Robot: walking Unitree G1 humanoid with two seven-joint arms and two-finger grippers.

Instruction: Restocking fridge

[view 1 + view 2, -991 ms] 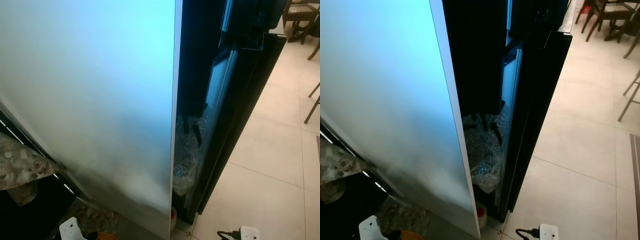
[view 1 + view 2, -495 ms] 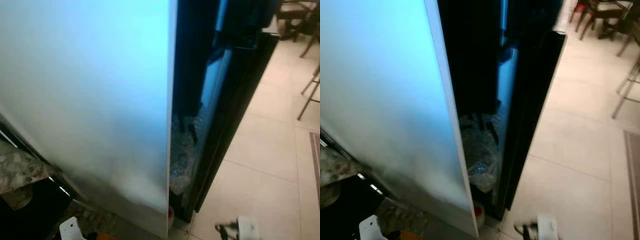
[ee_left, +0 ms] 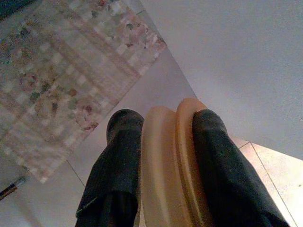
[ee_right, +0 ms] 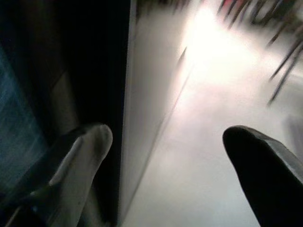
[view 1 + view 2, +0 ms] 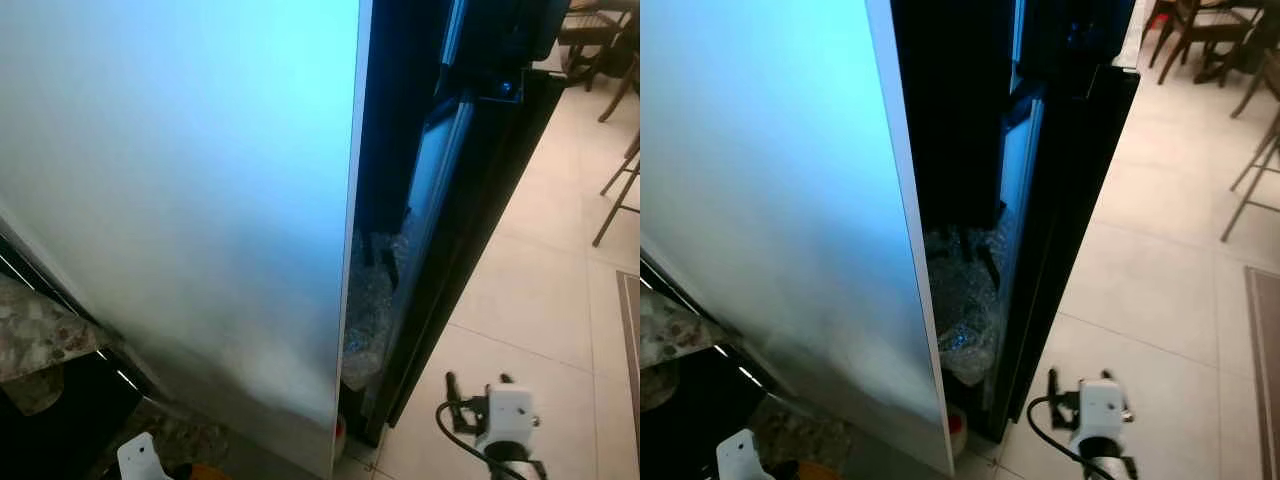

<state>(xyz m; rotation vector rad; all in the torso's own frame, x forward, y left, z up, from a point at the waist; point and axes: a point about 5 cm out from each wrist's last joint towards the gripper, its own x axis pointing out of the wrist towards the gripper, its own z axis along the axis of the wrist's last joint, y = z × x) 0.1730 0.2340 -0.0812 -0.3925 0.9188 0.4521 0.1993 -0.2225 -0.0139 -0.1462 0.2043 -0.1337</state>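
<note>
Left eye view: a tall pale door panel of the fridge point(image 5: 190, 200) stands with its broad face in view, and beside it runs the dark gap of the fridge interior, where a crumpled clear plastic wrap point(image 5: 368, 300) sits low down. The black fridge side point(image 5: 480, 220) borders beige floor tiles point(image 5: 540, 300). The right tool point(image 5: 478, 386) is low over the tiles, just beside the black side.

Right eye view: the same scene — a small red-capped white container point(image 5: 956, 425) rests on the floor at the foot of the door.

Left wrist view: the left tool point(image 3: 163, 124) is clamped on a pale orange round-rimmed plastic piece point(image 3: 165, 161), which sits between its two fingers.

Right wrist view: the right tool's fingers point(image 4: 90, 142) are spread wide with nothing between them, alongside the fridge's dark edge.
</note>
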